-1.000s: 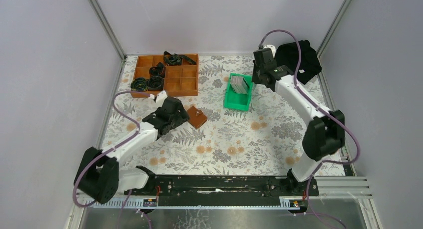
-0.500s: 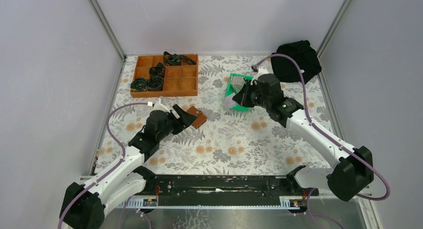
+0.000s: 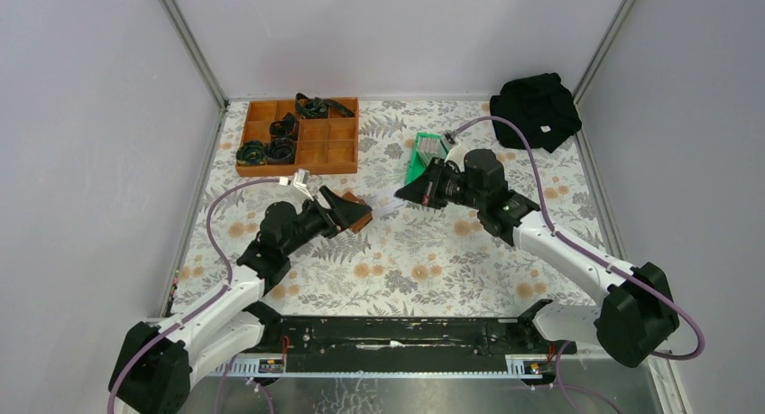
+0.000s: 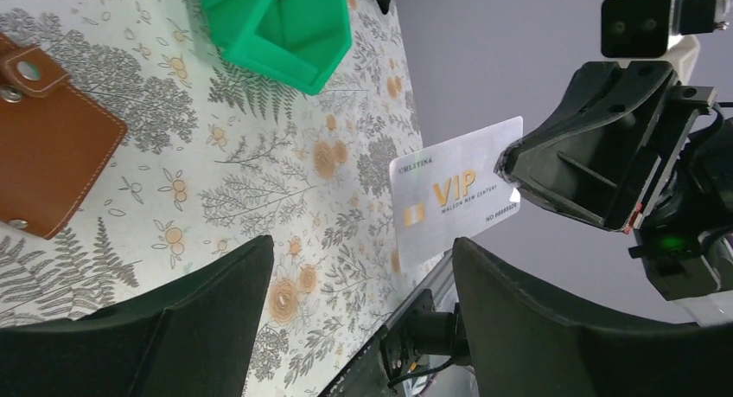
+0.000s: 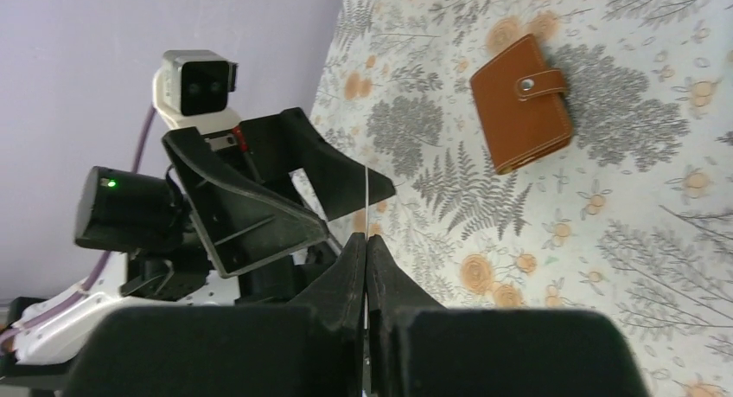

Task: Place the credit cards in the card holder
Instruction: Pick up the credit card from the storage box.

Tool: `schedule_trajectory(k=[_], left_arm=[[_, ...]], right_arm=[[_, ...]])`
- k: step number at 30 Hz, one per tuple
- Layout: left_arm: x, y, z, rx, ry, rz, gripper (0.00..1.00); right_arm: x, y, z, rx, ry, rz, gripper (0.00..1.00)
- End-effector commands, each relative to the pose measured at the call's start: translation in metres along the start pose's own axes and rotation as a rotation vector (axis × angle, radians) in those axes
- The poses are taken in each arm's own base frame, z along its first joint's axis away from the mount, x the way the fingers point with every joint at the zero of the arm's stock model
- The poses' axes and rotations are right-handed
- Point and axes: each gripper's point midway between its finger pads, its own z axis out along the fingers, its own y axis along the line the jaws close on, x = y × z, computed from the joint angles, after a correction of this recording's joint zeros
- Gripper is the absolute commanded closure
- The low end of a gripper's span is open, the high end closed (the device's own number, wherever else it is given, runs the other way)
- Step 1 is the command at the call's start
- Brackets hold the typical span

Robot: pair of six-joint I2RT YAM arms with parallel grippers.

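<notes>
My right gripper (image 3: 406, 196) is shut on one silver credit card (image 3: 387, 203), held above the table and pointing left. The left wrist view shows the card's face (image 4: 454, 198) marked VIP, sticking out of the right gripper (image 4: 596, 155). In the right wrist view the card (image 5: 367, 198) is edge-on between my shut fingers (image 5: 366, 241). My left gripper (image 3: 347, 207) is open and empty, facing the card a short way off. The brown card holder (image 3: 362, 221) lies closed on the table under it, snap tab up (image 5: 523, 103), and also shows in the left wrist view (image 4: 47, 159).
A green bin (image 3: 422, 166) behind the right gripper holds more grey cards (image 3: 431, 147). A wooden compartment tray (image 3: 329, 148) with black coiled items sits at the back left. A black cloth (image 3: 537, 107) lies at the back right.
My right gripper has moved left from the green bin with a card in it. My left gripper has lifted off the card holder and turned to face the card.
</notes>
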Motion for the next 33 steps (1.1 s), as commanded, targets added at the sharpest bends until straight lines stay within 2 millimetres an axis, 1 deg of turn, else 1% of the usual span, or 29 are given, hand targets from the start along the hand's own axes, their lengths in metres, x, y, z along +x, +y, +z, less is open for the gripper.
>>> schedule_trajectory(k=[1, 6, 8, 10, 15, 18, 26, 27, 29, 31, 33], left_arm=[[-0.001, -0.029, -0.001, 0.148, 0.001, 0.000, 0.17], [-0.001, -0.032, 0.002, 0.164, 0.007, -0.005, 0.20], [-0.002, -0.034, 0.003, 0.176, 0.002, -0.012, 0.22], [-0.003, -0.037, 0.003, 0.197, 0.000, -0.014, 0.27], [0.001, -0.043, 0.004, 0.235, 0.022, -0.016, 0.44], [0.001, -0.045, 0.003, 0.248, 0.021, -0.021, 0.58], [0.006, -0.049, -0.001, 0.281, 0.042, -0.015, 0.86], [0.006, -0.049, -0.002, 0.283, 0.043, -0.016, 0.91], [0.007, -0.050, -0.003, 0.288, 0.045, -0.010, 1.00], [0.008, -0.052, -0.003, 0.293, 0.064, 0.009, 1.00], [0.014, -0.053, -0.002, 0.293, 0.112, 0.037, 1.00]], right_arm=[[0.002, 0.037, -0.005, -0.165, 0.011, 0.031, 1.00], [0.010, 0.043, -0.001, -0.220, 0.035, 0.083, 1.00], [0.013, 0.043, 0.000, -0.231, 0.047, 0.091, 1.00], [0.015, 0.043, 0.002, -0.239, 0.052, 0.101, 1.00], [0.018, 0.042, 0.007, -0.266, 0.059, 0.139, 1.00], [0.019, 0.040, 0.010, -0.269, 0.064, 0.145, 1.00], [0.018, 0.035, 0.016, -0.261, 0.061, 0.155, 1.00], [0.018, 0.034, 0.016, -0.256, 0.061, 0.147, 1.00], [0.018, 0.026, 0.014, -0.224, 0.068, 0.130, 0.92], [0.013, 0.013, 0.010, -0.177, 0.064, 0.097, 0.80], [0.002, 0.001, 0.001, -0.143, 0.048, 0.059, 0.67]])
